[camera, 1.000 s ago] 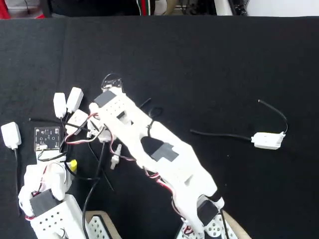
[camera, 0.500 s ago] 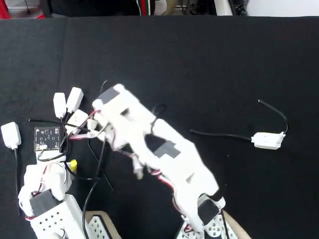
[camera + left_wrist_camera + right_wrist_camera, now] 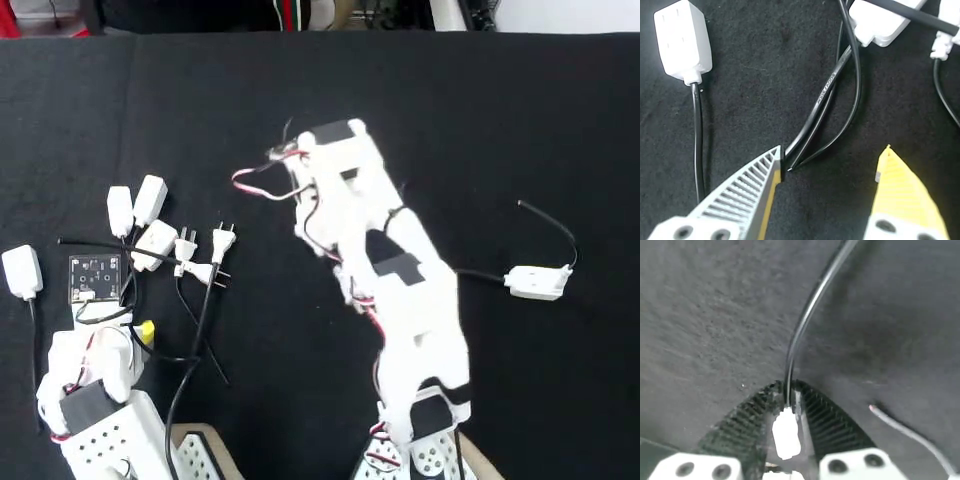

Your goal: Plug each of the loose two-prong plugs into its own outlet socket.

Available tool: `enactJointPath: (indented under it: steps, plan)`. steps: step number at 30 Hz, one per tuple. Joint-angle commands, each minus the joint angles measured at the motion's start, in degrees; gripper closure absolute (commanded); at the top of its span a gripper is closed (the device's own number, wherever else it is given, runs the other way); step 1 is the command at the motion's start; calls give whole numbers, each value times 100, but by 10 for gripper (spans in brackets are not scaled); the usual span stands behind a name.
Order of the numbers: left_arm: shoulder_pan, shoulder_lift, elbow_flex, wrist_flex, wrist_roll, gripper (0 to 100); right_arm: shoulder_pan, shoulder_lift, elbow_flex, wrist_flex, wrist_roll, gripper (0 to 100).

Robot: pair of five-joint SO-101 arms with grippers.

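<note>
The plug (image 3: 786, 432) I have is a small white moulded piece on a thin black cord (image 3: 810, 310). I judge it light and hard, with a smooth body that could twist in the grip, while the cord is limp and will drag rather than push. The body is the place to hold, never the cord, and the 2 prongs must be left free; I cannot see them here. The right gripper (image 3: 786, 390) is closed tight on that plug, both ribbed pads pinching its body where the cord leaves it, over the black table (image 3: 450, 110). From above, the right arm (image 3: 370, 240) reaches to mid-table, between the socket cluster (image 3: 135, 205) on one side and a lone outlet socket (image 3: 535, 282) well apart on the other. A loose plug (image 3: 222, 240) and a second loose plug (image 3: 187, 243) lie just beside the cluster. The left gripper (image 3: 833, 150) is wide open and holds nothing; black cables (image 3: 832, 85) run between its fingers, ending just beside the grey one, with another socket (image 3: 682, 40) near
</note>
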Motion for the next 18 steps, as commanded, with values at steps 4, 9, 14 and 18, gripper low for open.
enactJointPath:
  steps: [4, 9, 14, 18]
  plan:
    - [-75, -18, -31, -26, -53, 704, -290, 295, -409, 273, 158, 789]
    - [-75, -18, -31, -26, -53, 704, -352, 295, -382, 290, 158, 714]
    - [-75, -18, -31, -26, -53, 704, -325, 136, -154, 299, 193, 730]
    - [-75, -18, -31, -26, -62, 704, -343, -655, 752, 299, 642, 736]
